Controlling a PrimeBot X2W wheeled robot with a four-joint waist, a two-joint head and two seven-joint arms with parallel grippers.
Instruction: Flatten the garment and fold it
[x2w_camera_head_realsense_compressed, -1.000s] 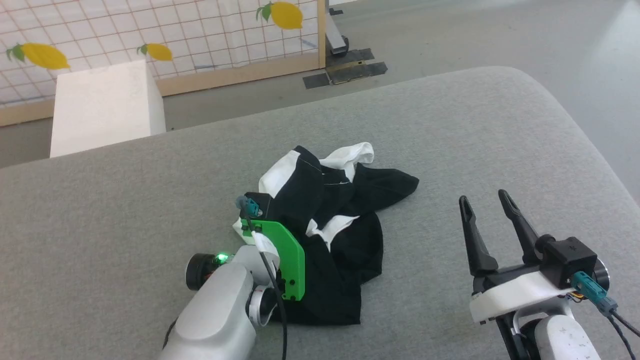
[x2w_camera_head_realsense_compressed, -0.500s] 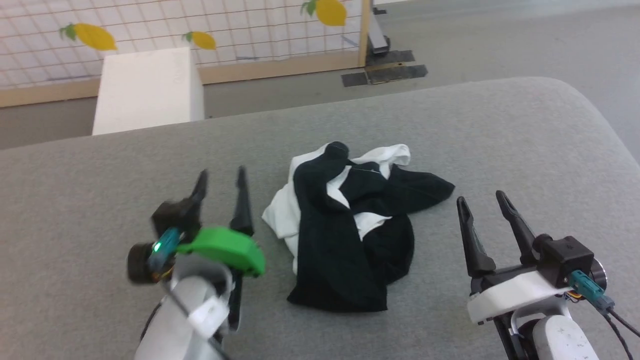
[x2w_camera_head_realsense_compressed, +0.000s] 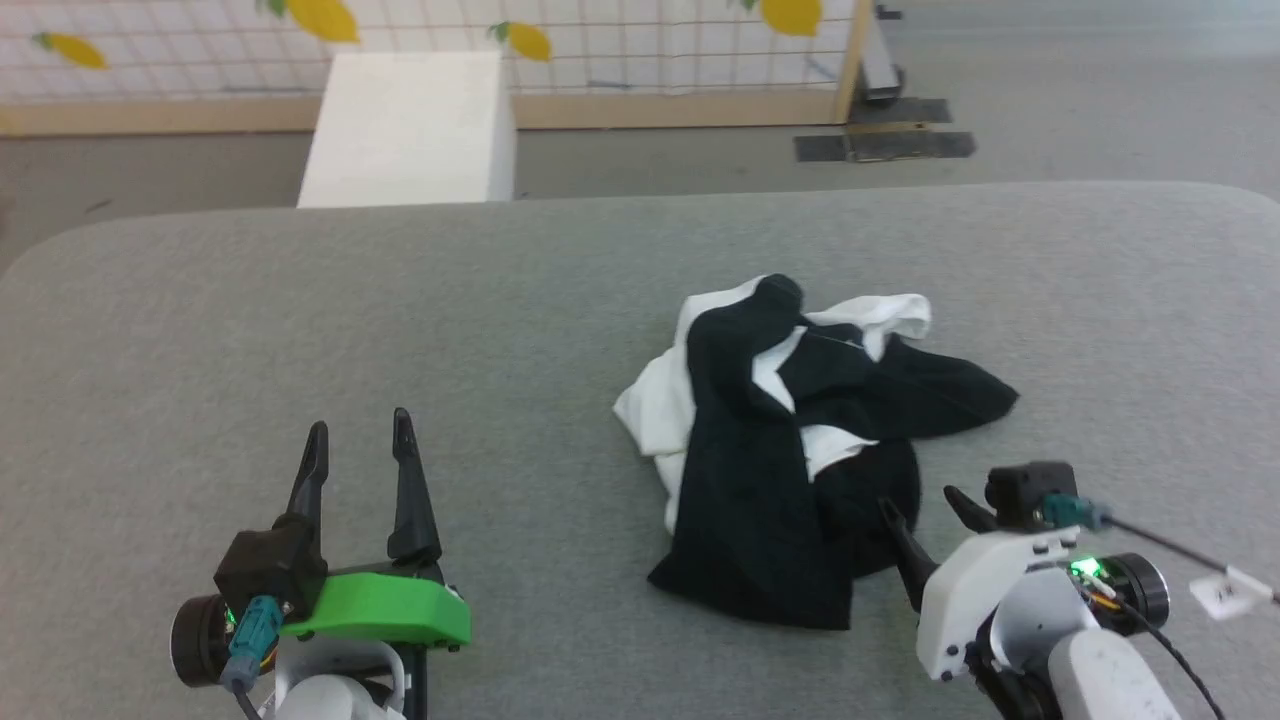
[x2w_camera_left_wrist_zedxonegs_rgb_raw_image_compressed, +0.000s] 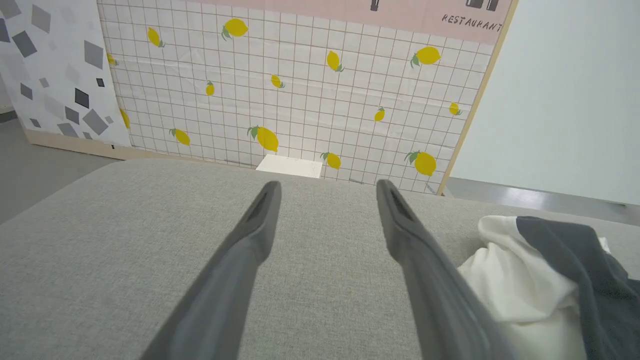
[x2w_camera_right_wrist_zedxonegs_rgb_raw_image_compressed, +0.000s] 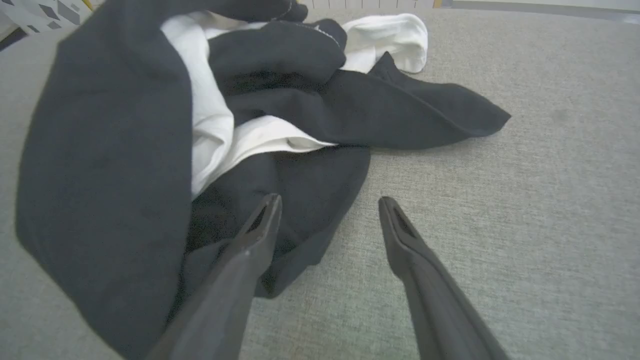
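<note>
The garment lies crumpled in a heap on the grey padded table, black sleeves draped over white cloth. My left gripper is open and holds nothing, well to the left of the heap. In the left wrist view the left gripper points across bare table, with the garment at the right edge. My right gripper is open at the heap's lower right edge. In the right wrist view the right gripper straddles the hem of the garment, one finger over black cloth and the other over table.
A white box stands on the floor beyond the table's far edge. Behind it runs a lemon-patterned screen with a wooden post. Dark floor plates lie at the back right. Bare table stretches left of the heap.
The head camera has turned, shifting the scene right. My left gripper let go of the garment, opened and drew back to the left. My right gripper tipped down to the heap's lower right edge.
</note>
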